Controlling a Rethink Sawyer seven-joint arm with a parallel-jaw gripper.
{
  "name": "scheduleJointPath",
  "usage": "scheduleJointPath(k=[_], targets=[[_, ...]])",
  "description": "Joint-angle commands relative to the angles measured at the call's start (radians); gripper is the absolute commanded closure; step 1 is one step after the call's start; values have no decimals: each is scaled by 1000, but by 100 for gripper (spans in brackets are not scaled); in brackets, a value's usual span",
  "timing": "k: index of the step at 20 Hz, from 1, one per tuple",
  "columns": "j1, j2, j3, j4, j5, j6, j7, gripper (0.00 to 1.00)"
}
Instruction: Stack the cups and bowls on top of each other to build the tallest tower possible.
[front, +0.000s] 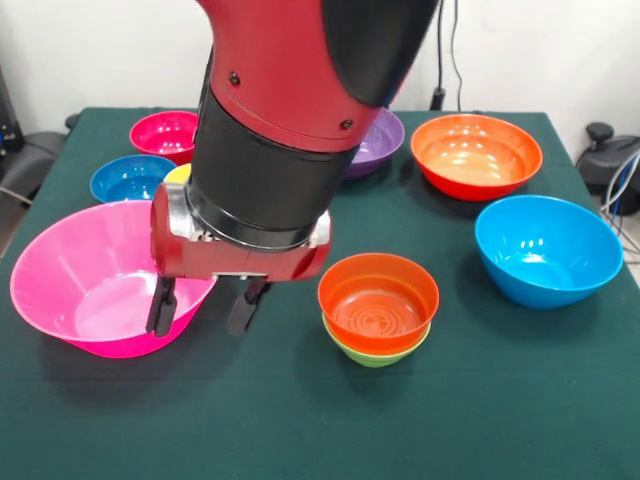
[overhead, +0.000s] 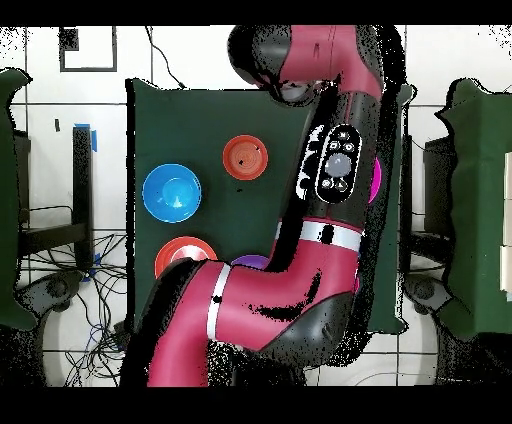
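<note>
My gripper (front: 205, 305) is open and hangs well above the table, in front of the large pink bowl (front: 90, 270) and to its right. One finger (front: 160, 306) shows against the bowl and the other (front: 246, 306) just outside it. The tower is the small orange-red bowl (front: 378, 298) nested on the small light-green bowl (front: 375, 352), right of the gripper. The large light blue bowl (front: 548, 250) stands apart at the right. The large orange bowl (front: 476, 153) and purple bowl (front: 382, 140) stand at the back. A bit of the yellow cup (front: 178, 173) shows behind the arm. The light green cup is hidden.
The small magenta-red bowl (front: 165, 133) and small dark blue bowl (front: 130, 178) stand at the back left. In the overhead view the arm (overhead: 335, 170) covers the gripper and most of the pink bowl (overhead: 376, 185); the light blue bowl (overhead: 172, 193) and orange-red bowl (overhead: 246, 157) show.
</note>
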Motion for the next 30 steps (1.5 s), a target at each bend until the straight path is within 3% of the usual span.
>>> scheduleJointPath(k=[1, 7, 15, 19, 30], targets=[[1, -120, 37, 319, -46, -97, -190, 0], [6, -183, 25, 433, -69, -149, -133, 0], [36, -242, -47, 522, -71, -151, 75, 0], [37, -225, -63, 529, -53, -169, 161, 0], [37, -171, -44, 490, 2, -156, 234, 0]])
